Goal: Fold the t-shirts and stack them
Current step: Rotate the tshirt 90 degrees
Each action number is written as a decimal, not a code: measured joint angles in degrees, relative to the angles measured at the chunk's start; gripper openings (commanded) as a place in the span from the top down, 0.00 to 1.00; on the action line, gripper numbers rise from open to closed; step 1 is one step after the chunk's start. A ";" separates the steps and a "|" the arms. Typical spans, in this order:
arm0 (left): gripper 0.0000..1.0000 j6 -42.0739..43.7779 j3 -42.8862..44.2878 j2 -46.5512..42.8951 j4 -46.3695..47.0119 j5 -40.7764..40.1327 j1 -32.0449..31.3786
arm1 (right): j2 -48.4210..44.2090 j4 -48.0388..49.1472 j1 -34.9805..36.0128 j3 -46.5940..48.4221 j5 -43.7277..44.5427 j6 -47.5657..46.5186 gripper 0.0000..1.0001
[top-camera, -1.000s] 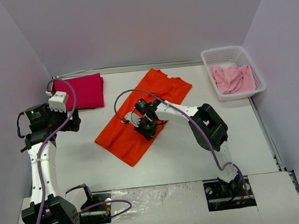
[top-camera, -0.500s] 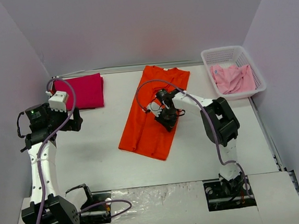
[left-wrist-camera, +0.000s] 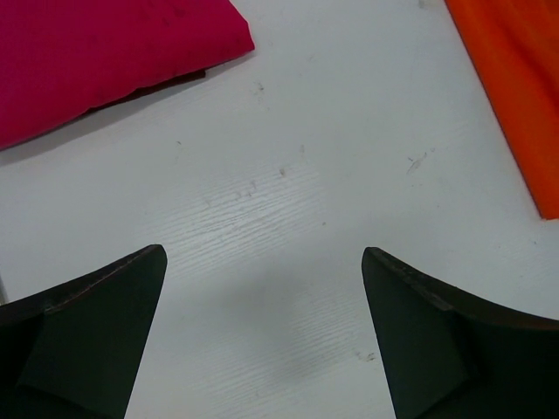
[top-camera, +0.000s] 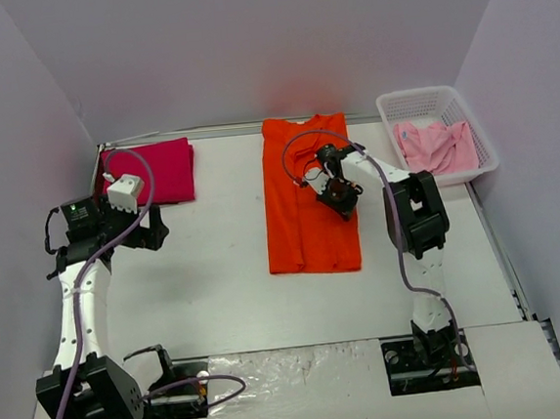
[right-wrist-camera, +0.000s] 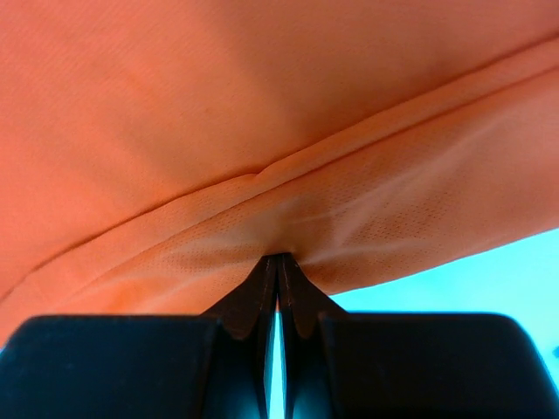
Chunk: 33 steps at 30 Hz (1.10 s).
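Orange t-shirt (top-camera: 306,222) folded lengthwise centre; magenta t-shirt (top-camera: 156,171) folded left; pink t-shirt (top-camera: 433,147) crumpled.

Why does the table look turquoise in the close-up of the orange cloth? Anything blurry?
Right wrist view: the orange shirt fills the frame, likely skewing the colour balance, so the table turns turquoise; weave is sharp. Left wrist view: the dark jaws are slightly soft-edged, the table grain crisp. Top view: even light, faint shadows, an orange tint on the back wall.
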 measured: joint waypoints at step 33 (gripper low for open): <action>0.06 12.31 10.91 4.37 -10.34 -15.13 -29.55 | -36.50 -1.46 -2.25 1.99 0.09 3.28 0.00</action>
